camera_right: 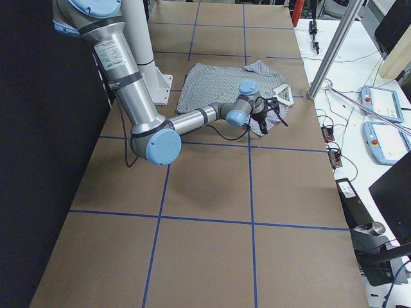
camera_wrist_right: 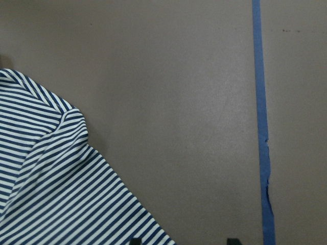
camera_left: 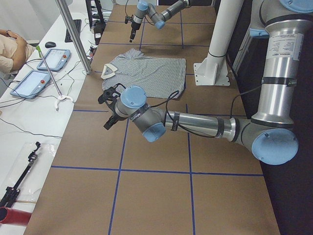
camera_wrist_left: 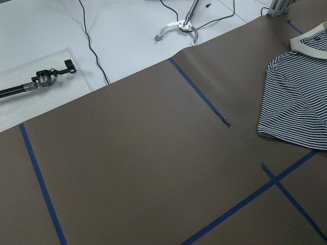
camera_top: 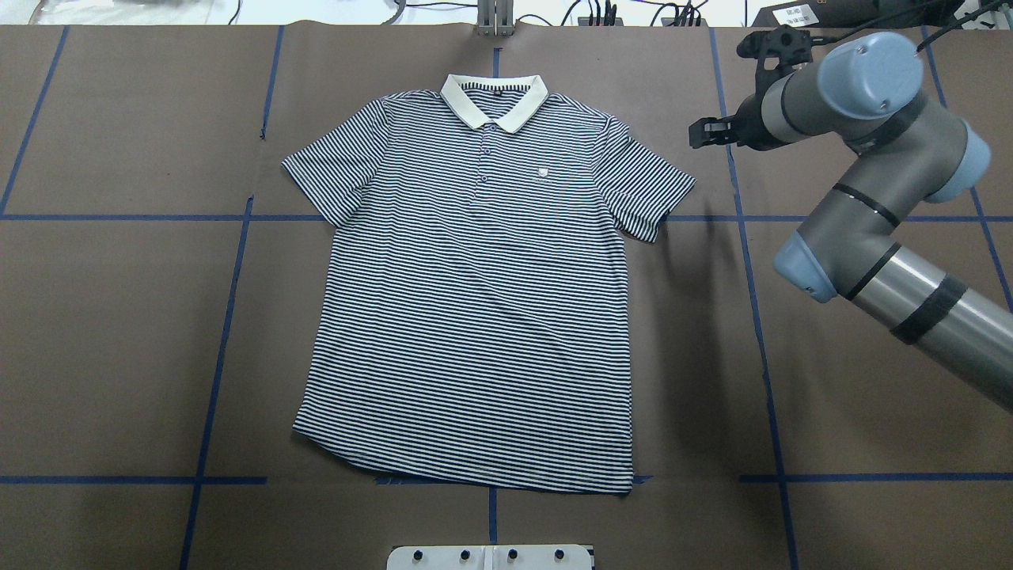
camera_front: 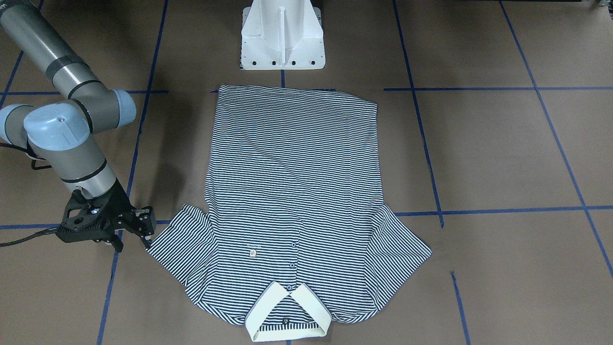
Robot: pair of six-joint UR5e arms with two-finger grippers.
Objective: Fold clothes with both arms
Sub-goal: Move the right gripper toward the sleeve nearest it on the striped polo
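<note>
Right claw first: jaws parted, nothing between them, hanging low over the paper. Its own wrist camera catches only the two black fingertips, cut off at the bottom edge and set well apart.

Right beside that claw lies the cuff of the near sleeve of the polo shirt. Whether a tip brushes the cloth is too close to call. On the claw's other side runs a blue tape line, straight, with a nick in its edge. Under everything is the brown paper cover, matte and faintly creased.

Moving out from the claw, the shirt lies flat and face up. It is a soft knit in thin navy-and-white stripes, with shallow ripples across the body. The cream collar is plain and spread open, with small buttons down the placket and a tiny chest logo too small to read. Farther off, the other sleeve fans out flat. Beyond the hem stands the white pedestal, flared and ribbed, with its top cut off by the frame.

Now the left claw: black and small, seen only from the side camera, out over bare paper off the far sleeve's side of the shirt. Its jaws are wide open. Its wrist camera shows no fingers at all, only a sleeve and a corner of collar clipped by the right edge, with loose cables on a white bench beyond.
</note>
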